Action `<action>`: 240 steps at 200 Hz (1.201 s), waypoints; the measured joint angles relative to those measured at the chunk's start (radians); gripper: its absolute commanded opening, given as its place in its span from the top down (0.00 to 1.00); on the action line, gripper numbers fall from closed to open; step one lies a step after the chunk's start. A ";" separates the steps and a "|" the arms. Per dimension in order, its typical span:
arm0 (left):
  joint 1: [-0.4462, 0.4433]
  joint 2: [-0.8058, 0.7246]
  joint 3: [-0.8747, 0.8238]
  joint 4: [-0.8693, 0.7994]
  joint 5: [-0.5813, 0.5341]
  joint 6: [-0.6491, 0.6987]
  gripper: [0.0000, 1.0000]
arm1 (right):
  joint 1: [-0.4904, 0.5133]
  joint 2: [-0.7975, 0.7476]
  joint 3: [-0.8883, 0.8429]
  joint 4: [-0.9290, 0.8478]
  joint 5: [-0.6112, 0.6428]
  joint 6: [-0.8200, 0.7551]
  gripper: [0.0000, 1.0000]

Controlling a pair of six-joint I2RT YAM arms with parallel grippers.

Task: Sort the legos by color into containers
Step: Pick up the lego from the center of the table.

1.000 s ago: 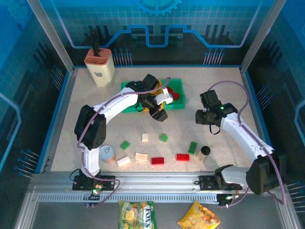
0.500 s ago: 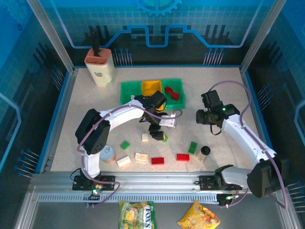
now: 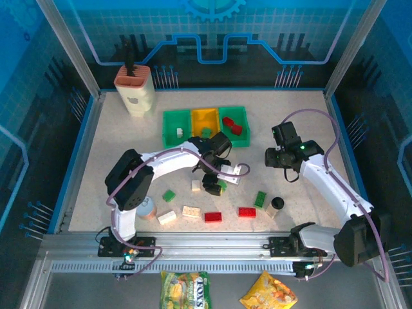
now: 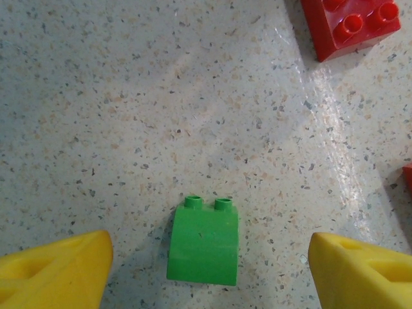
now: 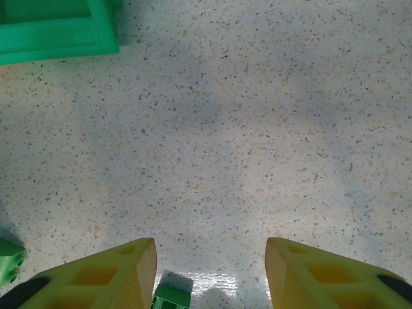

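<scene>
The containers (image 3: 177,123) stand in a row at the back: green, yellow and green. Red legos (image 3: 232,125) lie in the right bin and a cream one (image 3: 179,132) in the left bin. My left gripper (image 3: 217,183) hangs low over the table, open. A green lego (image 4: 203,241) lies between its yellow fingers (image 4: 55,267), touching neither. To the right, my right gripper (image 3: 277,158) is open over bare table, nothing between its fingers (image 5: 103,273). Loose legos lie nearer the front: green (image 3: 168,195), cream (image 3: 190,210), red (image 3: 213,217), red (image 3: 246,212), green (image 3: 260,198).
A beige knife block (image 3: 135,90) stands at the back left. A silver can (image 3: 145,207) sits by the left arm's base and a black-capped cylinder (image 3: 277,203) beside the green lego at the right. Open floor lies between the bins and my right gripper.
My left arm swung from above the containers down to the table and now straddles the green lego, jaws wider than before. The right arm has hardly moved.
</scene>
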 measured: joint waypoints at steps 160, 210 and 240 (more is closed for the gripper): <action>-0.013 0.072 0.000 0.032 -0.077 0.000 0.50 | 0.000 -0.009 -0.017 0.002 0.000 0.000 0.51; -0.013 0.092 0.000 0.043 -0.098 -0.003 0.57 | 0.000 -0.009 -0.017 0.002 0.000 0.000 0.51; -0.013 0.093 0.000 0.048 -0.101 -0.003 0.62 | 0.000 -0.009 -0.017 0.002 0.000 0.000 0.51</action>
